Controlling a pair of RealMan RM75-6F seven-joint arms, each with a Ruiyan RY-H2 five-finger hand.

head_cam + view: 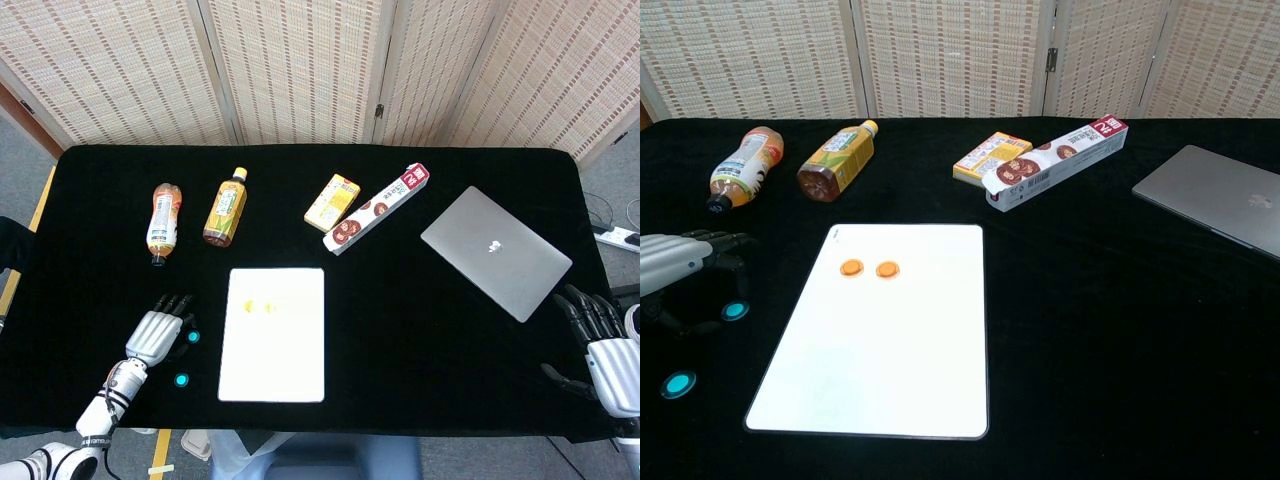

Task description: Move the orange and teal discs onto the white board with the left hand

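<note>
Two orange discs (851,268) (887,270) lie side by side on the upper part of the white board (890,350), which also shows in the head view (273,340). Two teal discs sit on the black cloth left of the board, one (735,310) (193,337) further back and one (679,384) (181,380) nearer the front edge. My left hand (155,334) (675,262) hovers just left of the farther teal disc, fingers spread and holding nothing. My right hand (603,348) is held open above the table's right front corner.
Two bottles (164,219) (226,208) lie behind the board. A yellow carton (332,201) and a long snack box (377,208) lie at mid back. A silver laptop (496,252) is closed at the right.
</note>
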